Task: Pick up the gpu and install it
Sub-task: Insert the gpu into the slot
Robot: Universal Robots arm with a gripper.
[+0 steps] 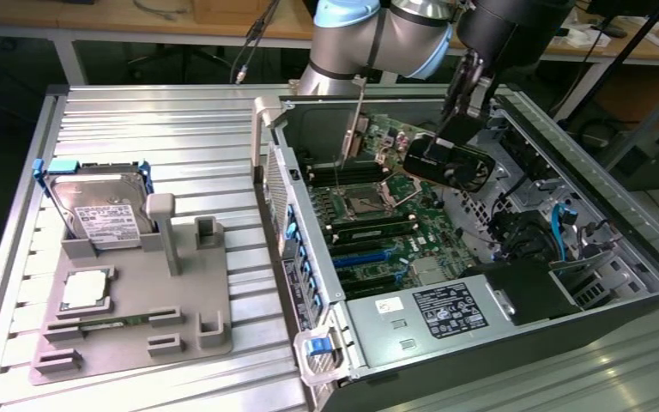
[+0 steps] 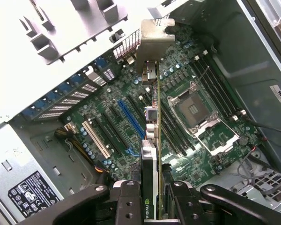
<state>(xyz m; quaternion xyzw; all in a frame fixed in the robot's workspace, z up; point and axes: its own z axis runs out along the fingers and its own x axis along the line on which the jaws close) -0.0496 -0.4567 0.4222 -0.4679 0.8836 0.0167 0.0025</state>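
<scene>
Exterior view. 9 o'clock: grey fixture tray [image 1: 135, 339] carrying hard drive [image 1: 100, 210]. Centre: open computer case [image 1: 633, 232], motherboard [image 1: 376, 215] exposed. 1 o'clock: gripper [image 1: 458, 136], fingers [image 2: 126, 201] clamped on gpu [image 1: 444, 161], card held on edge over motherboard.

1. The arm [image 1: 370, 47] is built of thick silver-grey cylindrical joints, with a pale blue cap [image 1: 347, 13].
2. Its wrist housing [image 1: 515, 26] is glossy black.
3. The gripper [image 2: 153, 190] is black, its jointed links showing round pivot pins.
</scene>
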